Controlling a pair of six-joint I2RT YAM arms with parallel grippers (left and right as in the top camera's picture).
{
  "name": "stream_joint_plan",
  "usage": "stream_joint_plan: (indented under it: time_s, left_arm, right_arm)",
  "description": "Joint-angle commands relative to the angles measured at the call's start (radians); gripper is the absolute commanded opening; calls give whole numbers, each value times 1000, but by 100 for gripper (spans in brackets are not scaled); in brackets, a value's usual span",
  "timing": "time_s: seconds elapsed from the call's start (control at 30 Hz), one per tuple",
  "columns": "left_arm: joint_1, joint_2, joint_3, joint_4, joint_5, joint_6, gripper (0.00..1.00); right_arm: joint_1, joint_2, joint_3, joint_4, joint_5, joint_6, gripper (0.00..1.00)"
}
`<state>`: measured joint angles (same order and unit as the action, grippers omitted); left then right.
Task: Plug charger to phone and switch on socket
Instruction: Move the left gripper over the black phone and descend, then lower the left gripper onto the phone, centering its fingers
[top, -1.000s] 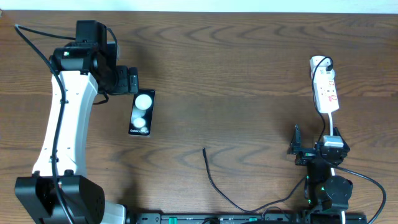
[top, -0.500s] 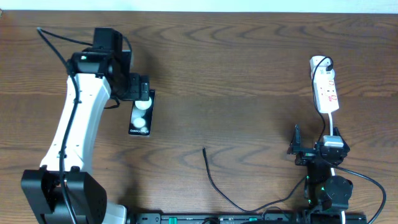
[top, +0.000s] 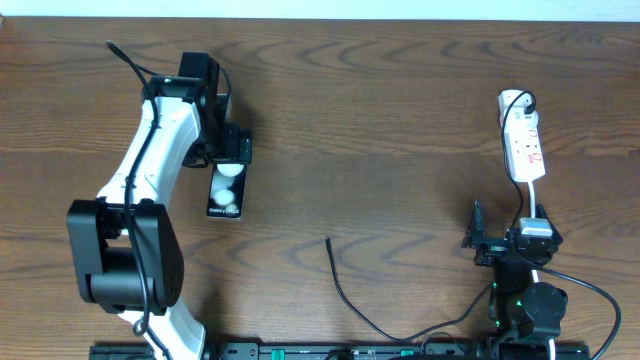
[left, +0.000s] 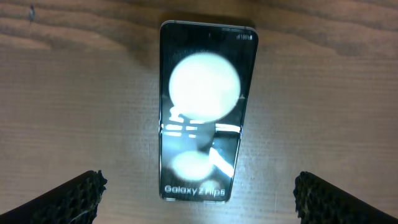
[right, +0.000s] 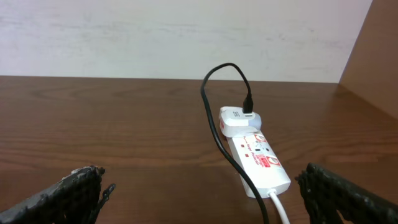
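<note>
The phone (top: 226, 196) lies flat on the wooden table, a glossy black slab with two white round spots and small white lettering. My left gripper (top: 232, 150) hangs over its far end, open. In the left wrist view the phone (left: 202, 112) lies between the two fingers of the left gripper (left: 198, 186), touching neither. The charger (top: 345, 295) is a thin black cable whose free tip (top: 328, 240) rests on bare table. The white socket (top: 524, 145) lies at the far right. My right gripper (top: 508, 225) stands open short of it, holding nothing. In the right wrist view the right gripper (right: 202, 186) faces the socket (right: 256, 157).
A white adapter (right: 239, 119) sits in the socket's far end, with a black cable (right: 214, 124) looping out of it toward me. The socket's white lead (right: 278, 208) runs back under my right wrist. A pale wall (right: 174, 37) bounds the table's far edge.
My left arm has swung to the right, bringing its gripper from beside the phone to over the phone's far end. The right arm, phone, charger and socket have not moved.
</note>
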<state>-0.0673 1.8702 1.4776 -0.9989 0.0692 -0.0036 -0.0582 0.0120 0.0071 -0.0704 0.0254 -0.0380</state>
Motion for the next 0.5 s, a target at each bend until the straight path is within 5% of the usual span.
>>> stream_joint_plan:
  time_s: [0.0,0.47]
  left_arm:
    - [4,14,-6,20,-6,-16,98]
    - [4,20,-24,50,-10,-16,98]
  right_arm:
    - [-6,-5,-2,-4,-3,-8,99]
    - [-6,-5,-2,-4,-3,-8,99]
